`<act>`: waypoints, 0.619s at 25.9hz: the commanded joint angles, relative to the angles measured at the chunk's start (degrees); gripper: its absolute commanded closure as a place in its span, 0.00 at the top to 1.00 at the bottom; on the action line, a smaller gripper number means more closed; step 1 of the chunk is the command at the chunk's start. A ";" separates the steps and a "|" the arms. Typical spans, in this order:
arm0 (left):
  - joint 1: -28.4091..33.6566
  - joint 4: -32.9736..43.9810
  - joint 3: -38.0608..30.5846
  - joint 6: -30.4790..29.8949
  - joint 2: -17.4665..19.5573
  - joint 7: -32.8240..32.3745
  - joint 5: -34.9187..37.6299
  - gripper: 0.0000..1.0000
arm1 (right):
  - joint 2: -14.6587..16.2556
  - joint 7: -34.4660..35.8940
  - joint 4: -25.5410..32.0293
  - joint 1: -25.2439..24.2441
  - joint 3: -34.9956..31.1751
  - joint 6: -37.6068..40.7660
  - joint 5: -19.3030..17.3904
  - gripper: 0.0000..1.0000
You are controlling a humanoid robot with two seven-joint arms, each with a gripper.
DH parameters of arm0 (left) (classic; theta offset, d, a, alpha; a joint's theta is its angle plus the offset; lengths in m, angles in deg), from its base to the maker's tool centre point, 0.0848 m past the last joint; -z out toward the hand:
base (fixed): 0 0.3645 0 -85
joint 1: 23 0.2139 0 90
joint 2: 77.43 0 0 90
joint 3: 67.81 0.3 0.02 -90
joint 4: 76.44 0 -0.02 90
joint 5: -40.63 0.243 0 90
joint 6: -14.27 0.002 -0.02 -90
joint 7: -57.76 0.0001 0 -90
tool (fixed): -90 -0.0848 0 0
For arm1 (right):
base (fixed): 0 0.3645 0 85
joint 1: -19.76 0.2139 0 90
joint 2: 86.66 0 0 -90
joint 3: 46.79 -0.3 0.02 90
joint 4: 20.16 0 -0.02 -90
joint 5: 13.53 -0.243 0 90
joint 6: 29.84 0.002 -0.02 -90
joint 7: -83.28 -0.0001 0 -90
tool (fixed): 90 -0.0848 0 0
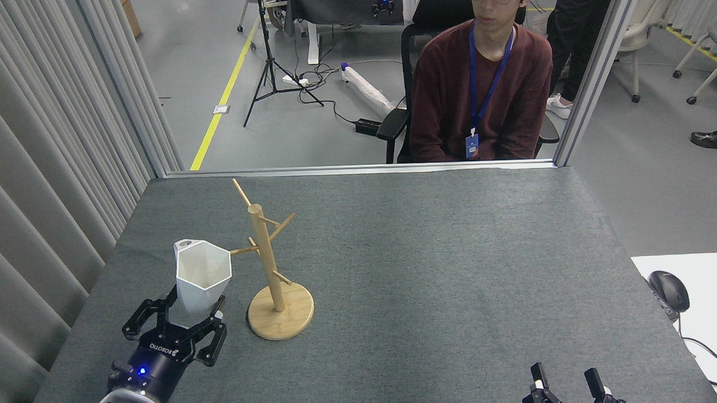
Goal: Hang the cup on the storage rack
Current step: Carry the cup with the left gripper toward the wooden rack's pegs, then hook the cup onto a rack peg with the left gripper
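Observation:
The white faceted cup (pixel 202 280) is held upright, left of the storage rack, with its small handle (pixel 184 245) at the far left of the rim. My left gripper (pixel 191 318) is shut on the cup's lower part from the near side. The storage rack (pixel 270 270), a light wooden post with thin angled pegs on a round disc base, stands on the grey table. The cup's rim sits beside the tip of the rack's left peg (pixel 241 251). My right gripper (pixel 566 382) pokes up at the bottom right edge, open and holding nothing.
A person in a dark red top (pixel 480 90) sits beyond the table's far edge (pixel 357 169). Grey curtains (pixel 41 177) line the left side. A white desk with a mouse (pixel 669 291) adjoins the table on the right.

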 commanded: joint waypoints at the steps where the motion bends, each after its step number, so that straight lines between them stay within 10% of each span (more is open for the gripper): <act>1: -0.17 0.57 0.24 -1.15 0.61 0.02 0.06 0.58 | 0.09 0.12 0.00 0.41 0.00 -0.17 0.00 0.99; 16: -0.08 1.45 10.26 -1.33 2.19 0.10 3.13 0.58 | -0.09 0.12 -0.18 0.93 0.00 -0.53 0.00 0.99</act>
